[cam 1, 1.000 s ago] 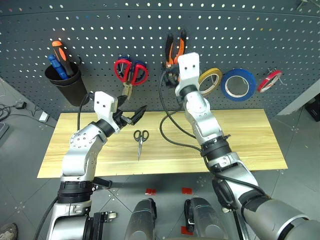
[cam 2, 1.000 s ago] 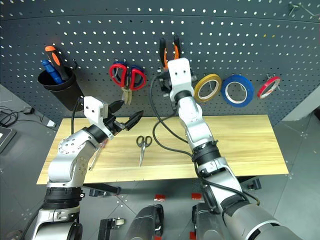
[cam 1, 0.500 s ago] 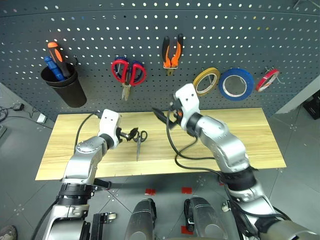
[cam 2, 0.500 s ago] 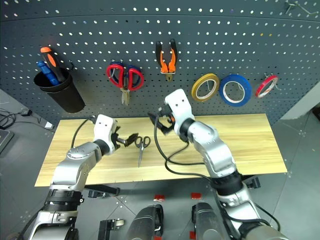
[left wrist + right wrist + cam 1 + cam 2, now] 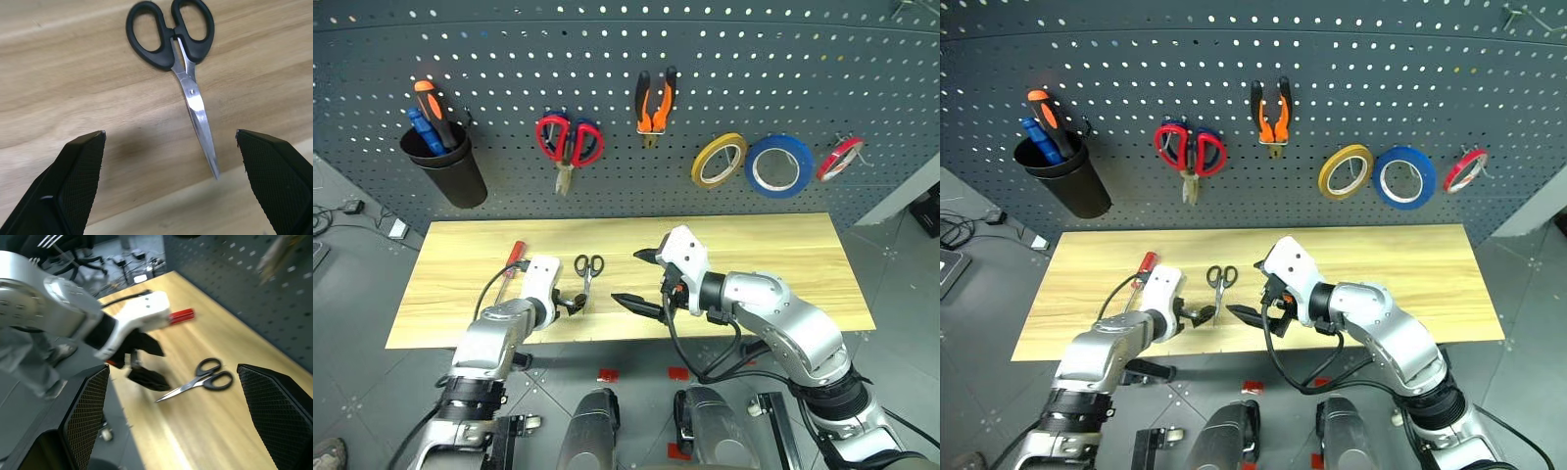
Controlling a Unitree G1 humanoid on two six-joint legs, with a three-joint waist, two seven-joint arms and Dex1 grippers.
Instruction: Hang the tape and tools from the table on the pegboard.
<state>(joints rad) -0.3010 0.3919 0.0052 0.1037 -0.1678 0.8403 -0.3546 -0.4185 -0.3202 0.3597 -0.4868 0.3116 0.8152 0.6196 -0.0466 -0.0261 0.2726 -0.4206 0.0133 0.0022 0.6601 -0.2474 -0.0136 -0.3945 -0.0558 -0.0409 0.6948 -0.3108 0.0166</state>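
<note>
black-handled scissors (image 5: 182,63) lie on table (image 5: 803,255) before spread left end effector (image 5: 168,181), unobstructed.

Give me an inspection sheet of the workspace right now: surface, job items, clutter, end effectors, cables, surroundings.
Surface: table, light wood.
Job's things: black scissors and red screwdriver lie on table; pliers and blue tape hang on pegboard.
Clutter: red scissors, yellow tape, red tape on pegboard; black cup with screwdrivers.
End effectors: left end effector open beside black scissors; right end effector open, empty.
Cables: black cable on right arm.
Surroundings: grey floor.
</note>
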